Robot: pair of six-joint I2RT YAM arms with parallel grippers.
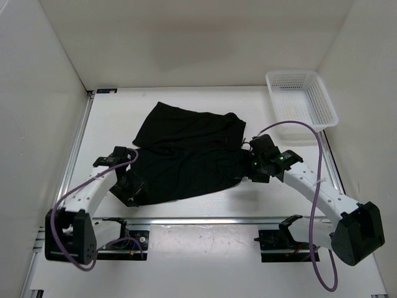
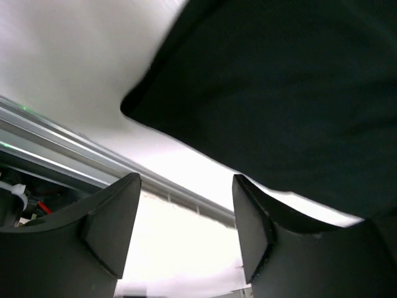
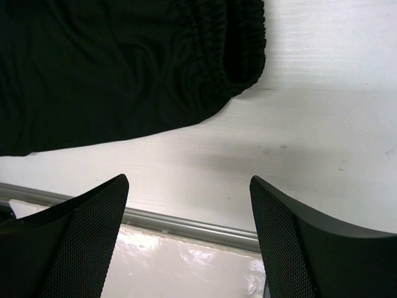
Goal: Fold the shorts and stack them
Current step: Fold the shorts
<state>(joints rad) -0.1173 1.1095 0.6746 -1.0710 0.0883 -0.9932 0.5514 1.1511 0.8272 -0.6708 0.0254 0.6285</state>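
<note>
The black shorts [image 1: 186, 152] lie spread out flat in the middle of the white table, wider than the basket. My left gripper [image 1: 130, 194] is at their near-left corner, pointing almost straight down. In the left wrist view it [image 2: 186, 230] is open and empty, with the shorts' hem [image 2: 279, 93] just above its right finger. My right gripper [image 1: 255, 174] is at the shorts' near-right side. In the right wrist view it [image 3: 189, 230] is open and empty above bare table, with the shorts [image 3: 111, 62] and their gathered elastic waistband [image 3: 239, 43] beyond the fingertips.
A white mesh basket [image 1: 301, 99] stands at the back right corner. A metal rail [image 1: 205, 220] runs along the table's near edge and shows in both wrist views [image 2: 80, 155] [image 3: 186, 220]. White walls enclose the left, back and right sides.
</note>
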